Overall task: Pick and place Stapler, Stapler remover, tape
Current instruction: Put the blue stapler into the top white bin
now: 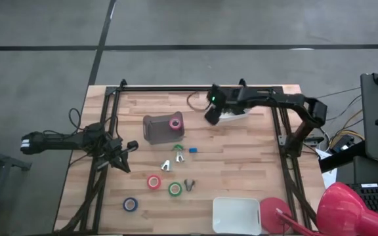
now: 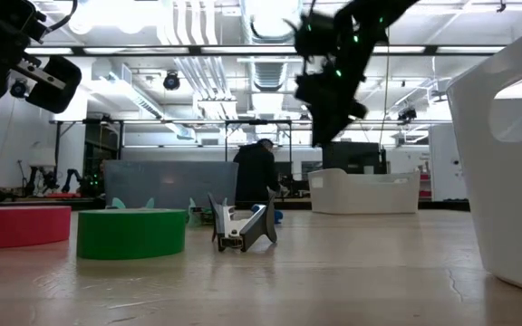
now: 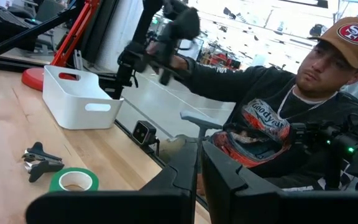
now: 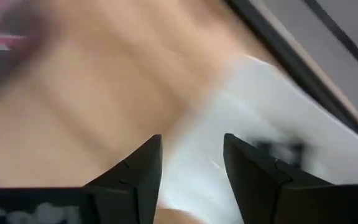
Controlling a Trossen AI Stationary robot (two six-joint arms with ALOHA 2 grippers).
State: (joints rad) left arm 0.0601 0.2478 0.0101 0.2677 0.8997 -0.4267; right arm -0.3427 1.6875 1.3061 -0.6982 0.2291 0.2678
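Observation:
My right gripper (image 1: pixel 210 117) (image 4: pixel 191 168) hangs open and empty, pointing down, over the near-left end of a white tray (image 1: pixel 238 117) at the table's far side. A dark blurred shape (image 4: pixel 279 149) lies in that tray. The stapler is not plainly in view. Pink tape (image 1: pixel 174 123) rests on a dark grey box (image 1: pixel 156 129). Red tape (image 1: pixel 153 181), green tape (image 1: pixel 174 189) and blue tape (image 1: pixel 130 204) lie flat near the front. A black stapler remover (image 1: pixel 189 185) lies beside the green roll. My left gripper (image 1: pixel 128 148) (image 3: pixel 200 177) waits shut at the left.
Two silvery claw-shaped pieces (image 1: pixel 167 164) (image 1: pixel 178 152) and a small blue item (image 1: pixel 193 150) lie mid-table. A second white tray (image 1: pixel 237 215) and a red lamp (image 1: pixel 343 210) stand at the near right. A person (image 3: pixel 272 124) sits beyond the table's near edge.

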